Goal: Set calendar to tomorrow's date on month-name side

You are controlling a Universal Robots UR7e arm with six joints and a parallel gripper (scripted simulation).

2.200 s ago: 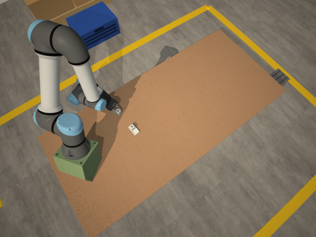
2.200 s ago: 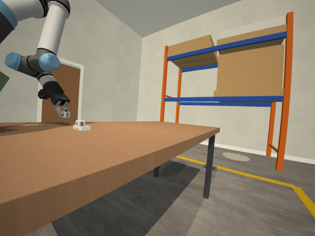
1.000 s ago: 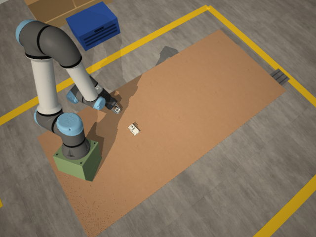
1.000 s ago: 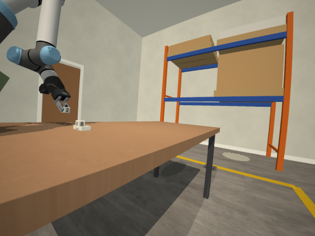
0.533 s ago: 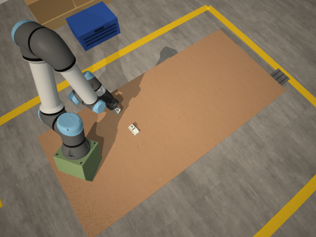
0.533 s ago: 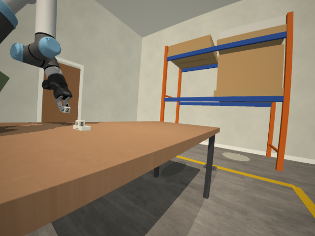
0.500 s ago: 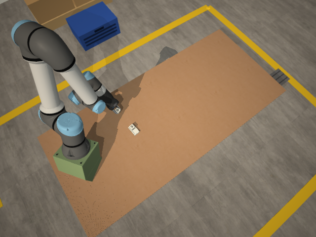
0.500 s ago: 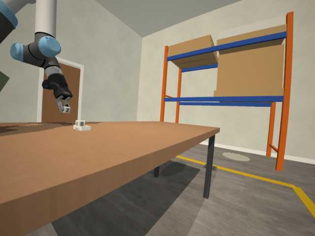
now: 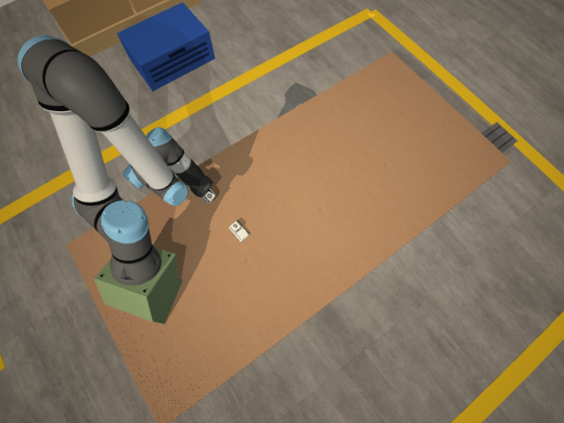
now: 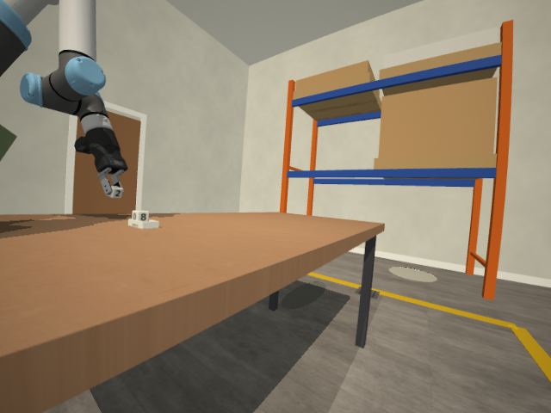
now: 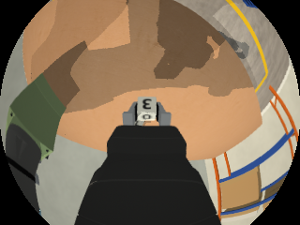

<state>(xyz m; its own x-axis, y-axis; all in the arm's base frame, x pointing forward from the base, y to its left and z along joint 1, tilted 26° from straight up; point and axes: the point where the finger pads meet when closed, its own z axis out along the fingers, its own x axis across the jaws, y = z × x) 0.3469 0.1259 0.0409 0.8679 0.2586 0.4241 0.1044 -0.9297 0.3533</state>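
Gripped the digit cube [image 10: 116,193] in closed jaws, clear of the worktop [image 10: 222,249] at about 11 o'clock from the tray [image 9: 243,234] with its 8 cube [image 10: 141,216]; needed squaring to the free slot, chosen digit upright, then lowering flat before release.

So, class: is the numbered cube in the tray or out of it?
Out: the pincer holds the cube in the air, above the table, beside the tray.
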